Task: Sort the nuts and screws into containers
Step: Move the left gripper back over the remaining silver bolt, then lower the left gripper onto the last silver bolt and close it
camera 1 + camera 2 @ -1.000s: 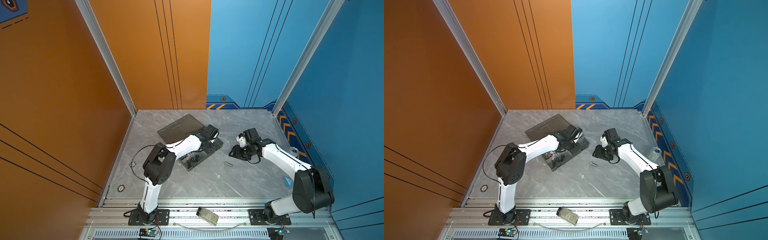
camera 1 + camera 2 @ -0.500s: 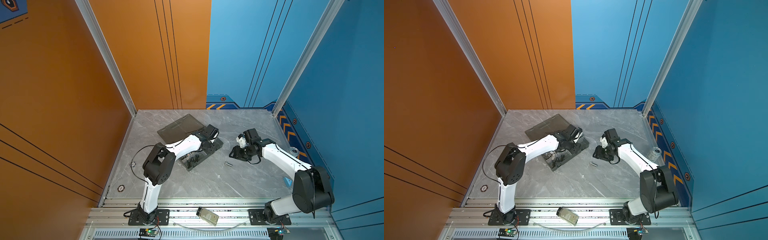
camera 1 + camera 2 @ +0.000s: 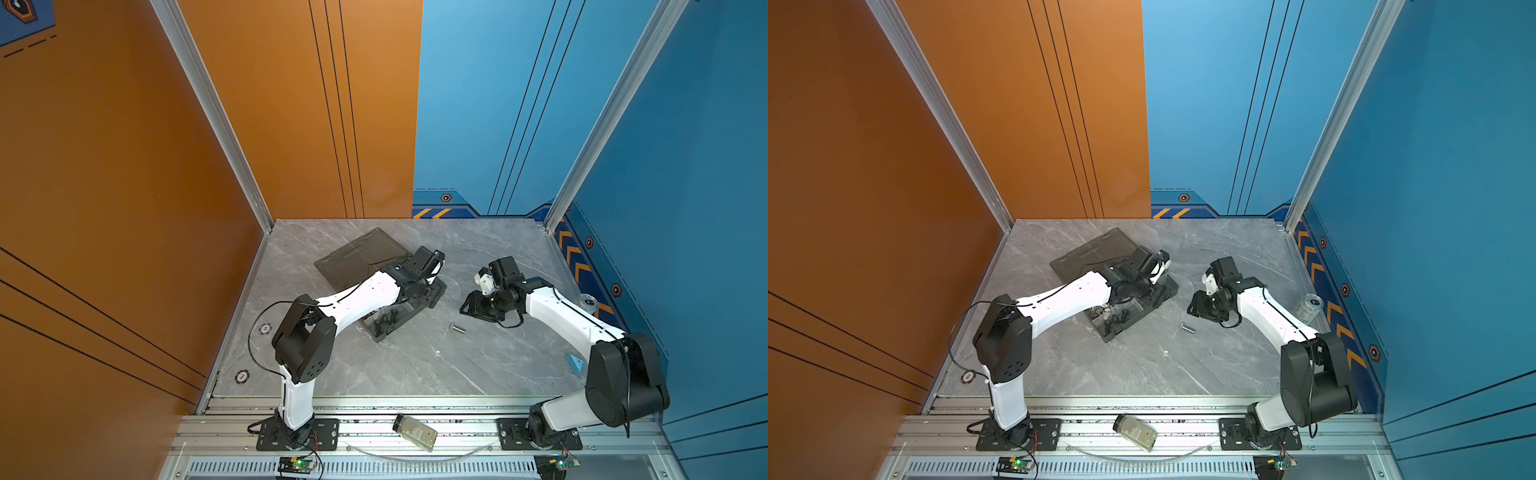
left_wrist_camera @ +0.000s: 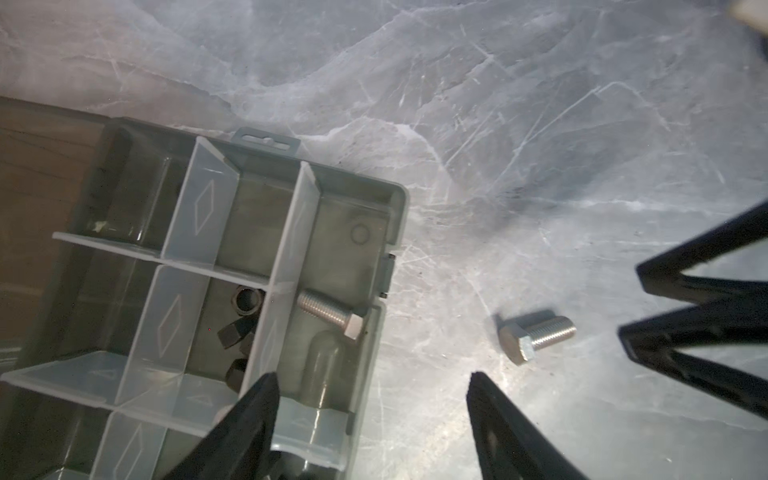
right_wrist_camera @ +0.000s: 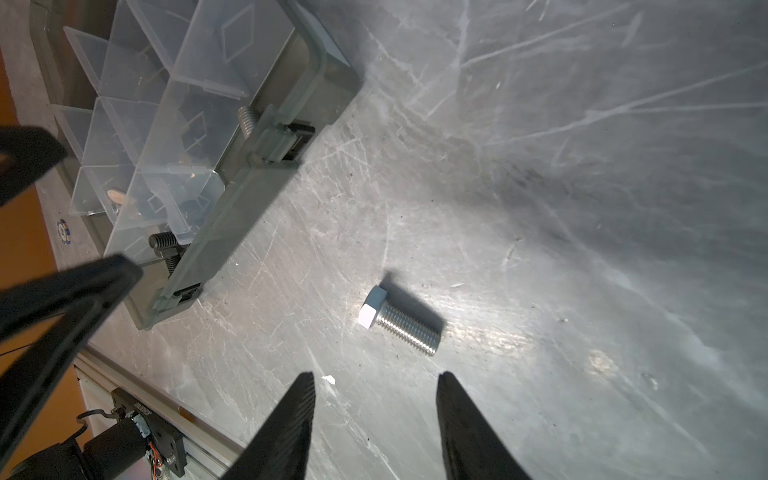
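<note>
My left gripper [image 4: 372, 376] hangs open and empty over the front edge of the smoky-grey organiser box [image 4: 397, 199], whose cells are the containers. A silver screw [image 4: 328, 318] lies in the cell just beyond the fingertips, against the front wall. Black nuts [image 4: 239, 328] sit in the neighbouring cell. A second silver screw [image 5: 399, 320] lies loose on the table, between the box and my right gripper [image 5: 375, 376], which is open and empty just short of it. Both top views show this loose silver screw [image 3: 457, 329] [image 3: 1187, 329]. Black screws [image 5: 166, 245] fill an end cell.
The box's lid [image 3: 357, 257] lies flat behind it. A silver can [image 3: 1308, 307] stands by the right wall. A clear bottle [image 3: 415, 432] lies on the front rail, and a small blue piece [image 3: 575, 362] sits near the right arm's base.
My left gripper's jaws have opened wide over the box. My left gripper has risen a little, my right arm has hardly moved, and the loose silver screw lies where it was.
</note>
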Available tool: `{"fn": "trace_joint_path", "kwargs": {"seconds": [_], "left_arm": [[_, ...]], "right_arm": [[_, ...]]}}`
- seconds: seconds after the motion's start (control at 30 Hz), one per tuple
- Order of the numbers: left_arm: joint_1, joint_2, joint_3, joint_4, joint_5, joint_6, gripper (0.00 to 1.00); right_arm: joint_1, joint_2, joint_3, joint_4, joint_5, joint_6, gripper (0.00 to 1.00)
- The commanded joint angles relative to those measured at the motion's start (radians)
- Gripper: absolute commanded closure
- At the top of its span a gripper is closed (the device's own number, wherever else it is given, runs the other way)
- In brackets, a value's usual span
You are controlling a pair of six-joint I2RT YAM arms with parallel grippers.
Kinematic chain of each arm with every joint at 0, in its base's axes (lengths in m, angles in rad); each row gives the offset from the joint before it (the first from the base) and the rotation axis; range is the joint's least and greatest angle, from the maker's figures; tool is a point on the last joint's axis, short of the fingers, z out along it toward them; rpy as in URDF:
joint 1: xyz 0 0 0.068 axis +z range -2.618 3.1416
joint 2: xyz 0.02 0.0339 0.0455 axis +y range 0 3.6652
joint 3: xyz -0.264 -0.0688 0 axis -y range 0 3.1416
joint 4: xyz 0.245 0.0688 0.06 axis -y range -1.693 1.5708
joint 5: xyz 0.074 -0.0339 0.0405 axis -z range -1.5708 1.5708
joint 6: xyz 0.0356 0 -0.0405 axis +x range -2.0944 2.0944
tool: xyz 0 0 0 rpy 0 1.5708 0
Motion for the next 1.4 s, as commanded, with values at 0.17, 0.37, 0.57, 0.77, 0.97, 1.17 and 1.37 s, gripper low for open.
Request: {"fn": "trace_joint_path", "kwargs": {"seconds": [0.17, 0.37, 0.57, 0.77, 0.97, 1.17, 1.37], "left_arm": [[-0.056, -0.027, -0.071, -0.006, 0.056, 0.039, 0.24], [-0.089, 0.001, -0.079, -0.001, 0.082, 0.04, 0.21], [-0.117, 0.043, -0.093, 0.025, 0.109, 0.019, 0.21], [-0.147, 0.081, -0.086, 0.027, 0.117, 0.034, 0.2], [-0.169, 0.128, -0.062, 0.036, 0.135, 0.077, 0.2], [-0.175, 0.18, -0.038, 0.078, 0.143, 0.105, 0.19], [-0.177, 0.231, 0.0, 0.109, 0.17, 0.106, 0.18]], "right_arm": [[-0.038, -0.065, -0.026, -0.03, 0.019, 0.001, 0.49], [-0.066, -0.084, -0.04, -0.031, 0.015, 0.001, 0.49], [-0.08, -0.101, -0.052, -0.031, 0.01, 0.004, 0.49], [-0.1, -0.109, -0.066, -0.03, 0.01, 0.003, 0.49], [-0.12, -0.117, -0.073, -0.028, 0.006, 0.003, 0.49], [-0.149, -0.139, -0.088, -0.028, 0.001, 0.004, 0.49], [-0.172, -0.149, -0.098, -0.028, -0.011, 0.002, 0.49]]}}
